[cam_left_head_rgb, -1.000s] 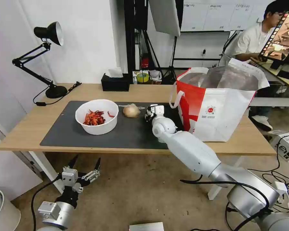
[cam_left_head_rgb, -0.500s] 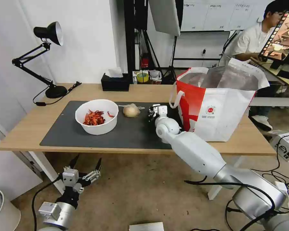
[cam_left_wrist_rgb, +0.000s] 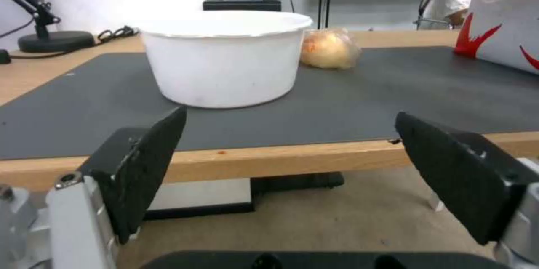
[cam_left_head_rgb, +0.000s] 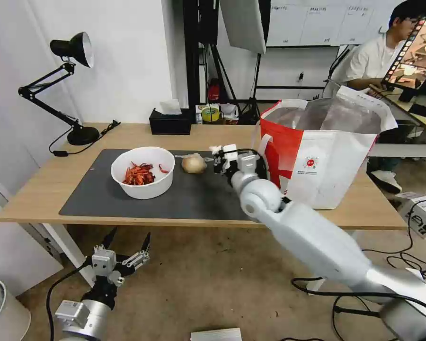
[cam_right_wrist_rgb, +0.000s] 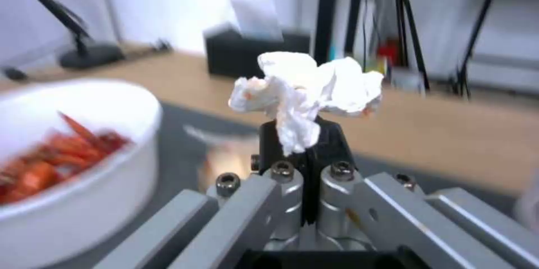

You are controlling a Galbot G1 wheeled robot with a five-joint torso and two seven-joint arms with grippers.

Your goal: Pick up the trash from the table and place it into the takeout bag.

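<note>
Fingers (cam_right_wrist_rgb: 306, 147) pinching tissue (cam_right_wrist_rgb: 306, 88) above table (cam_left_head_rgb: 33, 189)

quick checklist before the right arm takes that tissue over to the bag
1. Grip: right gripper shut on the crumpled white tissue - ok.
2. Tissue off the table: lifted above the mat - ok.
3. Takeout bag mouth open and upright - ok.
4. Path: bag handle close beside the wrist, may snag - cannot tell.
5. Left gripper open, parked below the table edge, out of the way - ok.
6. Wrapped ball and bowl sit apart from the gripper - ok.
</note>
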